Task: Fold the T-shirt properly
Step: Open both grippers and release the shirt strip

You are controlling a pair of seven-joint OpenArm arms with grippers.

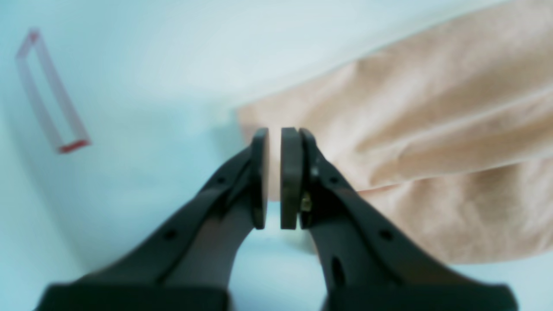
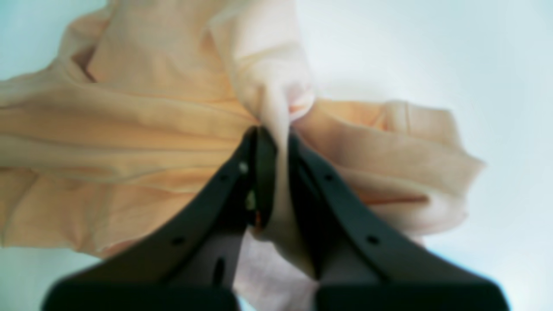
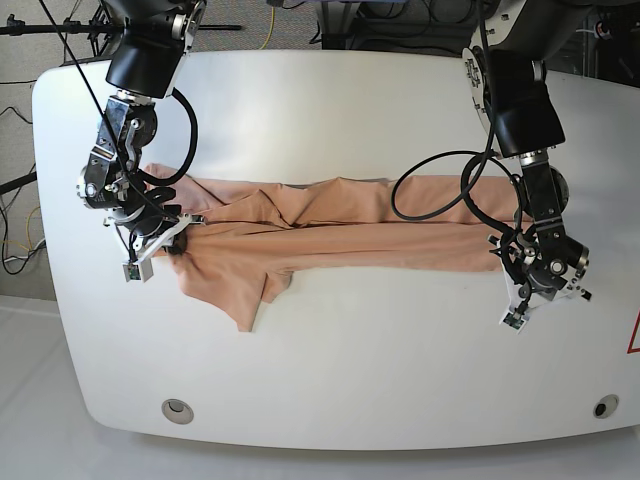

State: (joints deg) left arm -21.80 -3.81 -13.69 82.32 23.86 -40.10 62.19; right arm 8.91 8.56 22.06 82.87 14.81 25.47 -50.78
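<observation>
Honestly, with the T-shirt (image 3: pixel 330 235) stretched long across the white surface (image 3: pixel 330 110), your right hand (image 2: pixel 276 147) pinching bunched cloth and the left hand (image 1: pixel 274 172) pressed nearly together at the far hem, I'd lift both evenly.

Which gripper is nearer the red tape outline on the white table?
Left. The left gripper sits beside the red tape outline; the right gripper grips the peach T-shirt at the table's far end.

table (image 3: pixel 330 360): white, rounded corners | floor (image 3: pixel 25 400): pale | cables (image 3: pixel 20 245) left
</observation>
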